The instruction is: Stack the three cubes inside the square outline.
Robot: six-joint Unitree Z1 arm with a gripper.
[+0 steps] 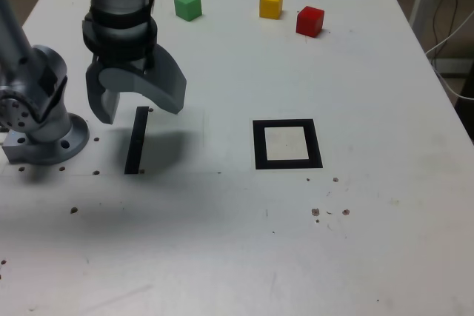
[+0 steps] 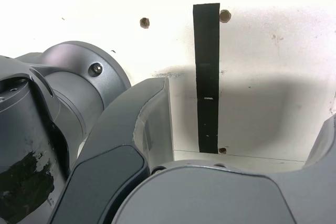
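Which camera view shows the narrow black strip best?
The wrist view: the black strip fills the middle, sharp and unobstructed. In the exterior view the strip is small, lying under the open gripper.

**Bystanders on the white table**

A narrow black strip point(image 1: 136, 140) lies flat toward the white table's point(image 1: 355, 242) left edge in the exterior view. Small dark holes and specks point(image 1: 316, 212) dot the near surface. Cables point(image 1: 453, 31) hang beyond the right edge.

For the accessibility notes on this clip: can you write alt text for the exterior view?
An open, empty gripper hangs over a black strip on a white table. A green cube, yellow cube and red cube sit in a row beyond the empty square outline.
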